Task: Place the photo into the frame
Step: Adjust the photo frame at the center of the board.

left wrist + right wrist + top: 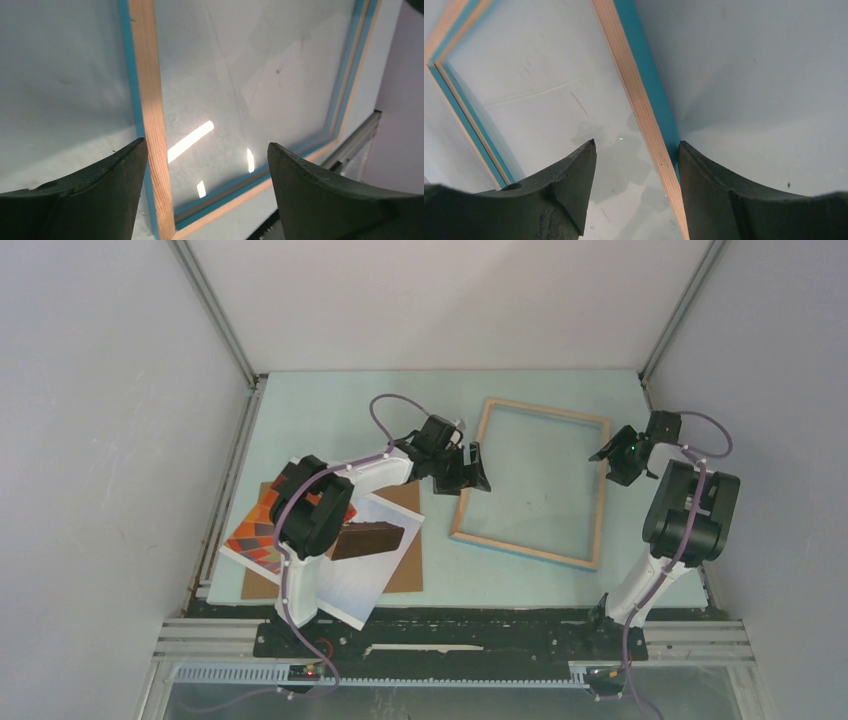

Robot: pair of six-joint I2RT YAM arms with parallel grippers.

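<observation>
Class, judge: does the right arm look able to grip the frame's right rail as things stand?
Probably yes: the right gripper is open, with a rail of the frame running between its fingers and nothing else in the gap.

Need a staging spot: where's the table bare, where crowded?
Bare: far-left table, bordered by the left wall, the photo and the frame; also the strip between the backing board and the frame. Crowded: near-left, where the photo overlaps the backing board under the left arm, and both frame side rails, with left tool and right tool there.
</observation>
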